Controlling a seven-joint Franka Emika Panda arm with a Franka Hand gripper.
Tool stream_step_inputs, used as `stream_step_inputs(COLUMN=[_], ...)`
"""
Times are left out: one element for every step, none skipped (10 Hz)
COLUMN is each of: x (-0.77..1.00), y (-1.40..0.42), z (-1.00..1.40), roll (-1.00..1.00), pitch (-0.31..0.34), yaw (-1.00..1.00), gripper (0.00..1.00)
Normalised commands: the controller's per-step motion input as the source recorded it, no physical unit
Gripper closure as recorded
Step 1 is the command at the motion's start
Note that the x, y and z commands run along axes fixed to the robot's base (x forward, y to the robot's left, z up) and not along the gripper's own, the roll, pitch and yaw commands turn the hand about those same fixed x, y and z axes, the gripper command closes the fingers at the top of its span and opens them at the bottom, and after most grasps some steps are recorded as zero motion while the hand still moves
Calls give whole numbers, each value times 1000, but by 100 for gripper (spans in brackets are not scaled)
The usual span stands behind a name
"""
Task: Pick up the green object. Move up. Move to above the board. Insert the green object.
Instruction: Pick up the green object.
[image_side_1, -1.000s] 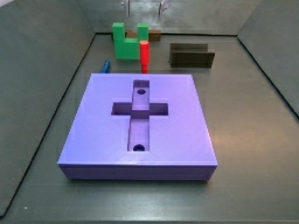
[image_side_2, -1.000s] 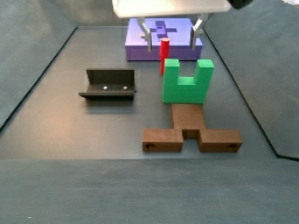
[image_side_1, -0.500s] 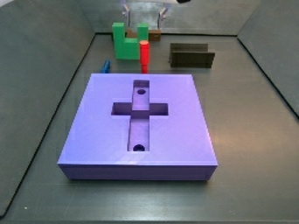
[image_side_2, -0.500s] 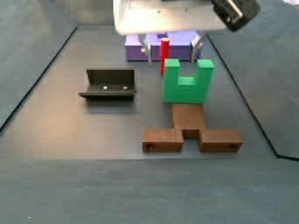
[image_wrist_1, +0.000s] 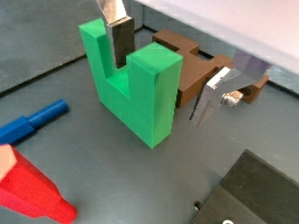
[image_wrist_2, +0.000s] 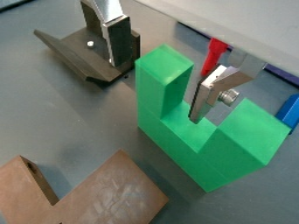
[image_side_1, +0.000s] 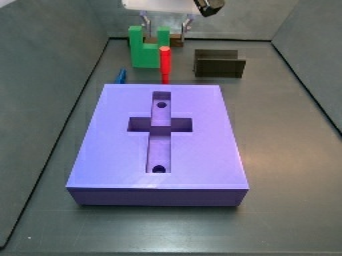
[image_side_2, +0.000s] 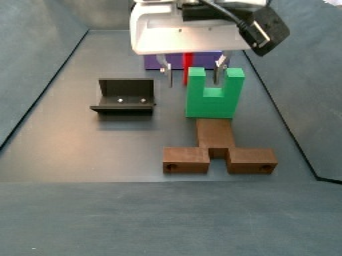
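Note:
The green object (image_wrist_1: 131, 83) is a bright green U-shaped piece standing prongs up on the floor; it also shows in the wrist view (image_wrist_2: 193, 122) and in both side views (image_side_1: 142, 42) (image_side_2: 214, 95). My gripper (image_wrist_1: 162, 83) (image_wrist_2: 162, 83) is open and low over it, astride one prong: one finger (image_wrist_1: 119, 39) is in the notch and the other finger (image_wrist_1: 208, 94) is outside the prong, with gaps on both sides. In the side views the gripper (image_side_1: 160, 32) (image_side_2: 198, 68) hangs over the piece. The lavender-blue board (image_side_1: 160, 140) with the cross-shaped recess lies apart from it; the gripper body partly hides the board (image_side_2: 162, 61) in one side view only.
A thin red peg (image_side_1: 164, 62) (image_wrist_2: 216, 54) stands right beside the green piece. A small blue piece (image_wrist_1: 30, 122) lies near it. A brown piece (image_side_2: 221, 152) (image_wrist_1: 193, 61) lies on the green piece's other side. The dark fixture (image_side_2: 124, 97) (image_side_1: 218, 64) stands close by.
My gripper has come down from above into view and now has its fingers on either side of one green prong. The pieces have not moved.

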Motion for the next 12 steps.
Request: stream_step_inputs(x=[0, 0, 0, 0, 0, 0, 0, 0, 0, 0, 0, 0], y=[0, 0, 0, 0, 0, 0, 0, 0, 0, 0, 0, 0], z=[-211, -177, -17, 0, 0, 0, 0, 0, 0, 0, 0, 0], roll=[39, 39, 39, 0, 0, 0, 0, 0, 0, 0, 0, 0], pitch=[0, 0, 0, 0, 0, 0, 0, 0, 0, 0, 0, 0], yaw=[-51, -66, -26, 0, 0, 0, 0, 0, 0, 0, 0, 0], gripper=[0, 0, 0, 0, 100, 100, 100, 100, 100, 100, 100, 100])
